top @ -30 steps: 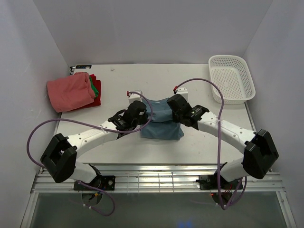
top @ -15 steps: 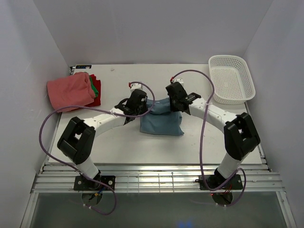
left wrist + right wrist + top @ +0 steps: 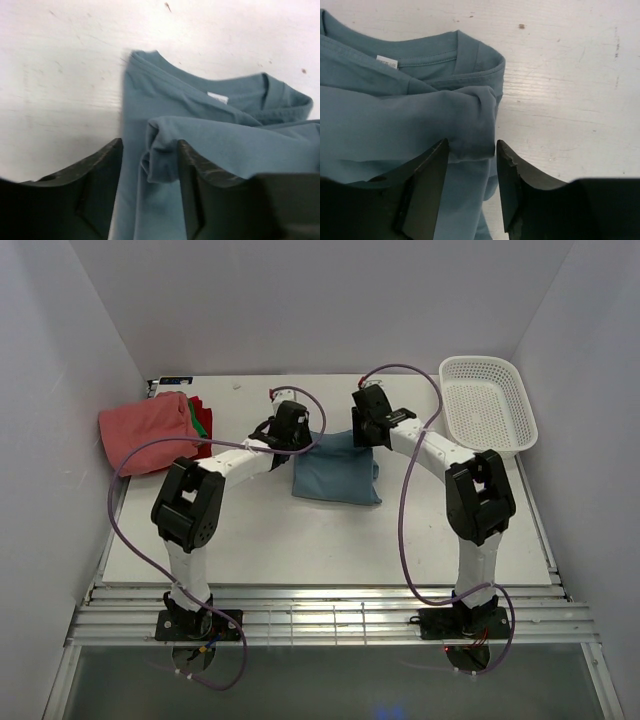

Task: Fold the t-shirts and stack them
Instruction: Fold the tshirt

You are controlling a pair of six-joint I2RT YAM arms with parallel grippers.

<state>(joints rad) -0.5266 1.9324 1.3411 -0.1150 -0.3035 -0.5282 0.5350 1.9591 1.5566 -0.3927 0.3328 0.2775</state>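
The dusty teal-blue t-shirt (image 3: 335, 472) lies folded into a rectangle at the table's middle. My left gripper (image 3: 297, 439) is over its far left corner and my right gripper (image 3: 366, 444) over its far right corner. In the left wrist view the gripper (image 3: 150, 146) is open, with a loose fold of the teal shirt (image 3: 165, 150) lying between its fingers (image 3: 100, 185). In the right wrist view the gripper (image 3: 472, 145) is open too, straddling a bunched corner of the shirt (image 3: 465, 120) near the collar. The folded salmon-pink t-shirt (image 3: 148, 430) tops green and red ones at the far left.
A white plastic mesh basket (image 3: 487, 405) stands at the back right corner. The stack of folded shirts lies close to the left wall. Purple cables loop above both arms. Bare white table (image 3: 300, 540) spreads in front of the teal shirt.
Both arms have swung from the shirt's near part to its far edge, carrying the cloth over into a fold. Both grippers went from shut on the cloth to open.
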